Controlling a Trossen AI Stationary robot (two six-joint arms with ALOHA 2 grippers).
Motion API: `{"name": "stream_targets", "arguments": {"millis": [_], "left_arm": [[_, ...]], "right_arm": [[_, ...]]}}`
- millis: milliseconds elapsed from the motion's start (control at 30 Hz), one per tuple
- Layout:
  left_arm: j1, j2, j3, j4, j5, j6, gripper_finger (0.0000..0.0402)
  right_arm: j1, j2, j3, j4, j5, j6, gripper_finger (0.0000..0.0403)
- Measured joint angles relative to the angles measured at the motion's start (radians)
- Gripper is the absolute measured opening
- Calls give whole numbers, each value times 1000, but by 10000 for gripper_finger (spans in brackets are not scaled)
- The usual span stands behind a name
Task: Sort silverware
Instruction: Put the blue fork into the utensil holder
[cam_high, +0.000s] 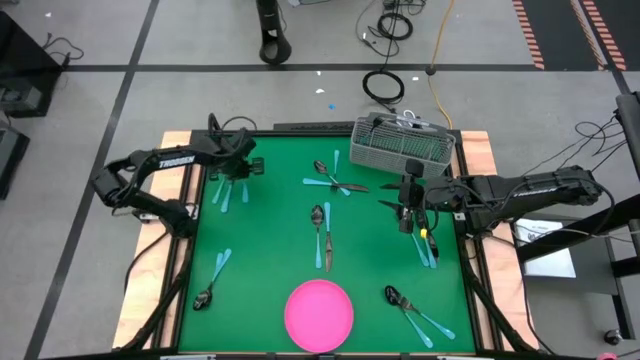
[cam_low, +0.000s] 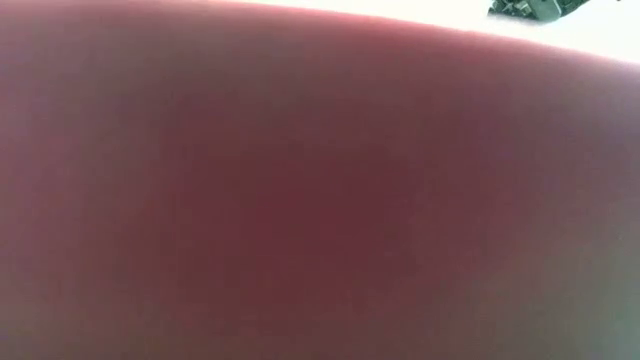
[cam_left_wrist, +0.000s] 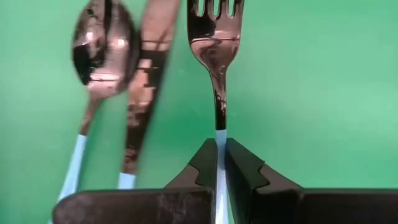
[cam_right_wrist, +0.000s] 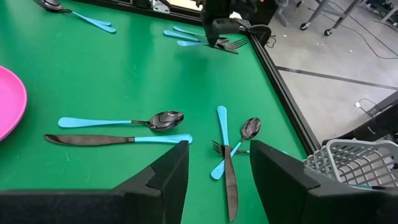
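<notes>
Shiny dark metal heads on thin, flat light-blue handles are lying scattered in small groups over the smooth green table (cam_high: 280, 240). In the left wrist view a rounded spoon (cam_left_wrist: 102, 50), a long flat knife (cam_left_wrist: 146, 81) and a four-tined fork (cam_left_wrist: 214, 43) are showing side by side at the table's far left. The left gripper (cam_left_wrist: 221, 165) is pinching the fork's pale blue handle, its two dark angular fingers pressed together on it with only the handle showing between them. The right gripper (cam_right_wrist: 217, 165) is hanging above the table's right side near the grey wire-mesh basket (cam_high: 402, 146), its blunt fingers standing spread and holding nothing. A round, glossy pink plate (cam_high: 319, 315) is sitting at the near edge. The low view is showing only a reddish blur.
</notes>
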Motion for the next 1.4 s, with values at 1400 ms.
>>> {"name": "stream_targets", "arguments": {"millis": [1400], "left_arm": [[-398, 300, 109, 1611, -178, 767, 4]], "right_arm": [[-2, 0, 0, 21, 3, -27, 160]]}}
